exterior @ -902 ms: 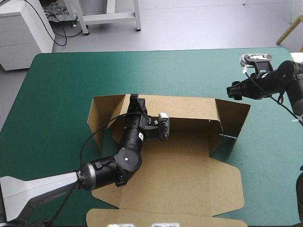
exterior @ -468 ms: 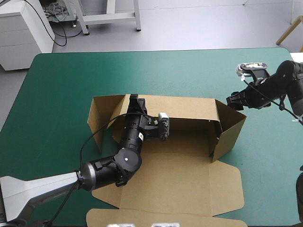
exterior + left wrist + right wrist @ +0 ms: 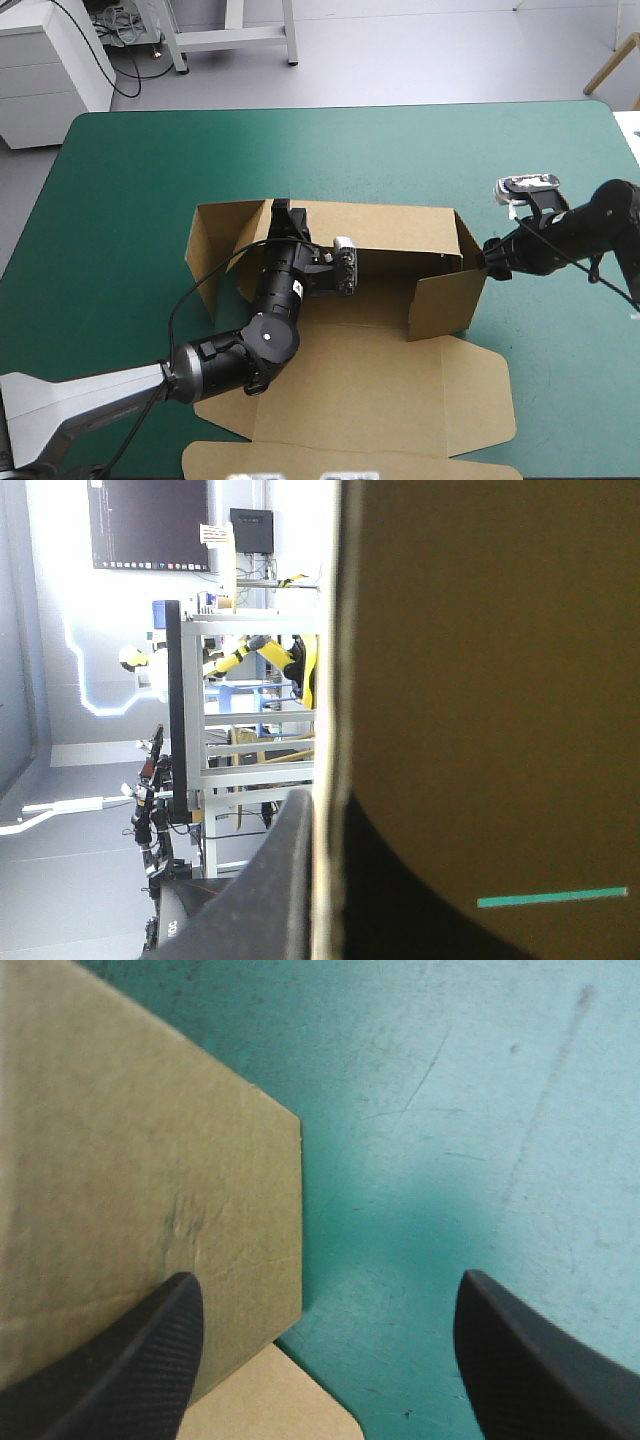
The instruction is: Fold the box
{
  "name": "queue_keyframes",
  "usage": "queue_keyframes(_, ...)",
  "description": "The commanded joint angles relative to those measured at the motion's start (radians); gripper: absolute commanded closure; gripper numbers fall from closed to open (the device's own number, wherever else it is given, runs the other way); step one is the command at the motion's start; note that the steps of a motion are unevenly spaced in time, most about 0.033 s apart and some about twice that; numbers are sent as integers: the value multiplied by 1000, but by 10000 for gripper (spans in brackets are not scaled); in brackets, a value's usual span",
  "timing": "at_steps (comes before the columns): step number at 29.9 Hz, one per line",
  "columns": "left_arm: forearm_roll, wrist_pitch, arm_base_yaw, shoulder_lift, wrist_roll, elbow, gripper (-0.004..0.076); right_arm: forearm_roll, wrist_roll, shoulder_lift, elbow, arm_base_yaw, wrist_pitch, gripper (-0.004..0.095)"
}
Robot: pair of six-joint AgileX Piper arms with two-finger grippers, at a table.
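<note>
A table [image 3: 400,150] with a teal-green cover stands on a pale grey floor [image 3: 420,50]. Beyond its far edge: a white drawer cabinet [image 3: 45,75] (black cables [image 3: 127,62] trail beside it), a white metal frame [image 3: 235,35], and one slanted wooden leg [image 3: 608,65].

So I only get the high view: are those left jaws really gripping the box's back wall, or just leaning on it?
Observer: Gripping. In the left wrist view the left jaws are all but shut on the box, its board edge between them.
Operator: And the right jaws, by the flap angled inward?
Observer: Open, the right wrist view shows. One jaw is at the flap's outer face and the other stands apart over the bare teal-green cover.
</note>
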Motion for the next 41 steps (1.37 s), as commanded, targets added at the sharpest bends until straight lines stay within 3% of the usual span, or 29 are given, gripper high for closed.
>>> queue_keyframes(1,36,21,-6,-42,-30,-20,734,91,-87,-112,70,-2,-100,261)
queue_keyframes(7,36,21,-6,-42,-30,-20,734,217,-259,-208,239,-2,-207,261)
queue_keyframes(10,36,21,-6,-42,-30,-20,734,333,-379,-224,315,-2,-219,261)
queue_keyframes(16,36,21,-6,-42,-30,-20,734,456,-544,-228,391,-2,-219,261)
queue_keyframes(21,36,21,-6,-42,-30,-20,734,462,-553,-228,395,-2,-186,261)
queue_keyframes(29,34,21,-6,-42,-30,-20,734,544,-580,-228,395,7,-260,265)
queue_keyframes(35,36,21,-6,-42,-30,-20,734,510,-488,-228,395,152,-413,316)
queue_keyframes(41,36,23,-6,-42,-30,-20,734,232,-152,-239,395,292,-621,431)
